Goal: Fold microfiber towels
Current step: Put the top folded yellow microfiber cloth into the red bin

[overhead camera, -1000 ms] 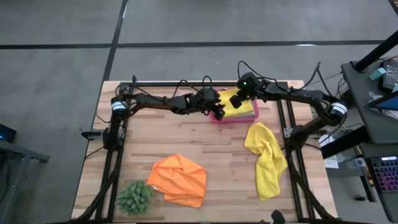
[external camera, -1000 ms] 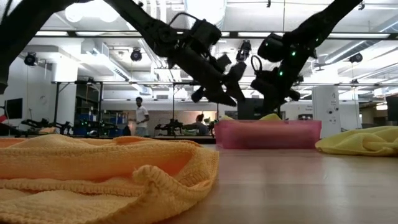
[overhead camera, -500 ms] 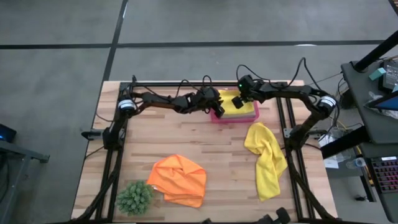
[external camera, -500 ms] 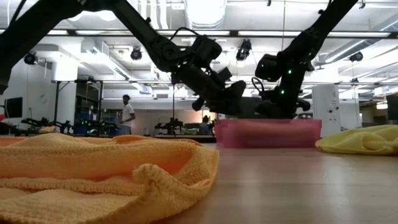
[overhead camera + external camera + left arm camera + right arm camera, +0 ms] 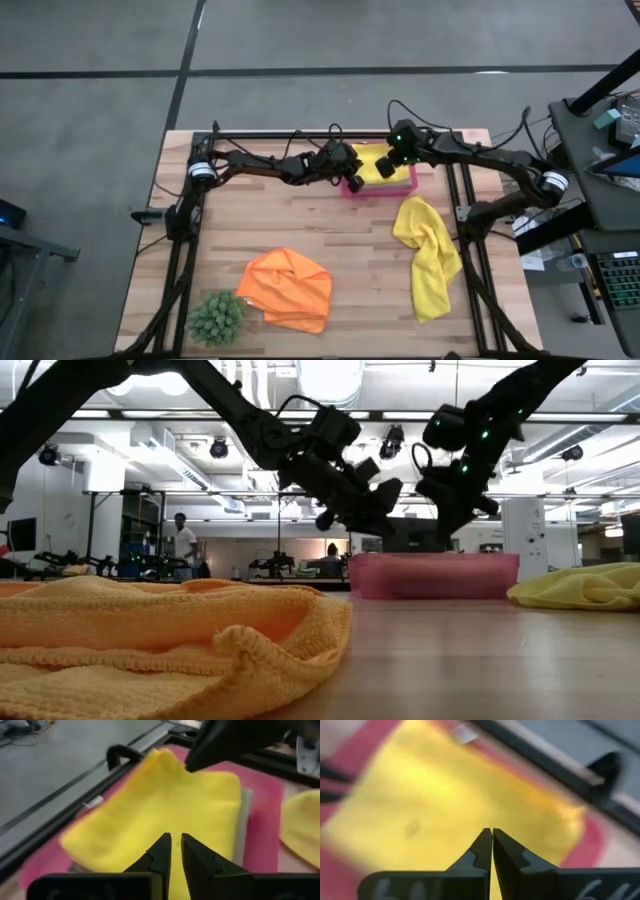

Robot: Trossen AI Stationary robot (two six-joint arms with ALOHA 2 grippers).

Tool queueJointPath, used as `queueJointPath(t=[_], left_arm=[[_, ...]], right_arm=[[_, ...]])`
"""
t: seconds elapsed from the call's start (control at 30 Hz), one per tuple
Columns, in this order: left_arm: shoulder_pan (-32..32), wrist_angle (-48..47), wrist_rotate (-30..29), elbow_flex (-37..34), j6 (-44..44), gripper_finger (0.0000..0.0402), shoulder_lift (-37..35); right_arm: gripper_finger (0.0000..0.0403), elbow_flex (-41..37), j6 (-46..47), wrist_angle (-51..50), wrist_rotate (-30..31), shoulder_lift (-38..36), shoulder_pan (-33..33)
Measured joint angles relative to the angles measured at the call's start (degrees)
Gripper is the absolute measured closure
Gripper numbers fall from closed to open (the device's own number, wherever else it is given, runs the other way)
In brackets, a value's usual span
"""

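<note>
A folded yellow towel (image 5: pixel 370 168) lies in the pink tray (image 5: pixel 405 188) at the table's far side. A greyish cloth edge (image 5: pixel 245 820) shows under it. My left gripper (image 5: pixel 175 840) hangs over the towel's near left part, its fingers drawn together to a narrow slit with nothing between them. My right gripper (image 5: pixel 491 832) is shut above the towel. In the left wrist view its tip (image 5: pixel 189 767) stands beside the towel's raised far corner (image 5: pixel 161 755). A second yellow towel (image 5: pixel 428 250) and an orange towel (image 5: pixel 288 288) lie crumpled on the table. My left gripper hovers close over the yellow towel, and I cannot tell whether its fingertips (image 5: pixel 164 842) touch the cloth. My right gripper comes at the towel slanting down from the table's right. Whether its shut tip touches the raised corner cannot be told.
A spiky green plant ball (image 5: pixel 216 316) sits at the near left corner. A black metal frame (image 5: pixel 330 133) runs along the far edge and down both sides. Bare wood (image 5: pixel 330 225) lies between the tray and the orange towel.
My right gripper dipped into the tray onto the yellow towel, then rose clear of the rim again, staying shut. My left gripper's fingers have drawn together over the tray's left end. The towel stays in the tray.
</note>
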Motion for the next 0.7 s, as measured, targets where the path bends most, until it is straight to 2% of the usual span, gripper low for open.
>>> queueJointPath(t=[0.07,0.37,0.57,0.7], left_arm=[[-0.21,0.13,0.2,-0.14,-0.01,0.0382,0.91],[-0.41,0.54,-0.22,-0.57,0.13,0.04,4.06],[-0.47,0.0,-1.47,-0.42,-0.27,0.0401,3.97],[-0.92,-0.98,-1.51,-0.51,-0.15,0.0401,2.69]], right_arm=[[0.0394,-1.18,0.85,0.13,-1.71,-0.86,1.33],[0.0394,-7.0,4.84,-0.49,-1.29,0.63,3.11],[0.0394,-7.4,5.0,-0.35,-0.13,1.56,3.11],[0.0394,-6.44,5.53,-1.17,0.03,-1.02,3.12]])
